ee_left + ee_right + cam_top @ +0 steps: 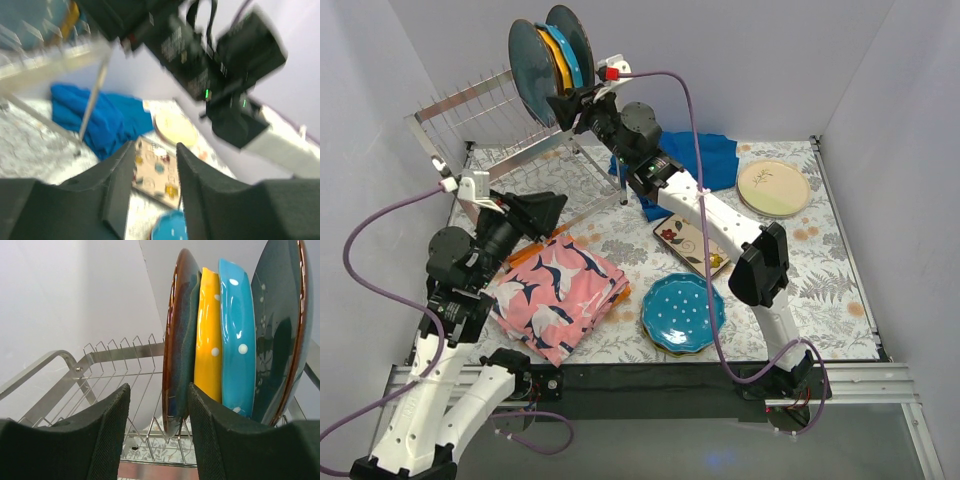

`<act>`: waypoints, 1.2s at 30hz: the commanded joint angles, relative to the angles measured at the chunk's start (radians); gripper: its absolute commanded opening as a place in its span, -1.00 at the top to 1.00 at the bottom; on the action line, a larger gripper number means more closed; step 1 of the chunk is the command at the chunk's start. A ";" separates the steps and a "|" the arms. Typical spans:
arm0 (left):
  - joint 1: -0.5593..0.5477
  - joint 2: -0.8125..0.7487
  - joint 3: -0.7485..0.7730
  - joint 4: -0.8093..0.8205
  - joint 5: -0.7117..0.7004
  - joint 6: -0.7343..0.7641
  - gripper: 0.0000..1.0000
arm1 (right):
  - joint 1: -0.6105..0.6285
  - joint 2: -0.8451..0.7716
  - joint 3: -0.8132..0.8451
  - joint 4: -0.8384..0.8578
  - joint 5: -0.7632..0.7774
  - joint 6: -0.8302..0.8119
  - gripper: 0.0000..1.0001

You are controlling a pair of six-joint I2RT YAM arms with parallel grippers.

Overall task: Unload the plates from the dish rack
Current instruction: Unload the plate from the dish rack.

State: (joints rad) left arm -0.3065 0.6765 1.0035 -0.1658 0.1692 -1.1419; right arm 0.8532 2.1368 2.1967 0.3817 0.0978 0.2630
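Right fingers [107, 440] half open at the dark teal plate [180, 340] rim in the dish rack [100, 360], left fingers [117, 190] half open, empty.

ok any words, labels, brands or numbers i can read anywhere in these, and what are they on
No text is readable in any view.
White stickers on the right arm, left wrist view: print too blurred to read.
Plates in the dish rack: dots and glaze only, no lettering.
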 commanded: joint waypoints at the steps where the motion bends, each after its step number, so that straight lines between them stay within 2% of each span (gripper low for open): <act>1: 0.004 -0.051 -0.133 0.032 0.176 -0.087 0.17 | 0.004 0.023 0.070 0.025 -0.007 0.027 -0.08; 8: 0.004 -0.095 -0.333 0.124 0.263 -0.156 0.13 | 0.006 0.067 0.121 0.025 -0.006 0.033 -0.02; 15: 0.003 -0.089 -0.430 0.160 0.280 -0.153 0.11 | 0.007 0.097 0.132 0.037 0.014 0.035 0.01; 19: 0.004 -0.089 -0.410 0.158 0.314 -0.145 0.07 | 0.010 0.110 0.140 0.043 0.020 0.021 0.03; 26: 0.003 -0.110 -0.316 0.025 0.320 -0.064 0.02 | 0.020 0.132 0.150 0.059 0.085 -0.091 0.01; 36: 0.004 -0.164 -0.333 -0.037 0.282 0.005 -0.02 | 0.023 0.167 0.170 0.100 0.109 -0.157 -0.08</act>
State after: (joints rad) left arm -0.3069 0.5159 0.6579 -0.1478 0.4603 -1.1828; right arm 0.8803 2.2856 2.3222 0.4271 0.1703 0.1585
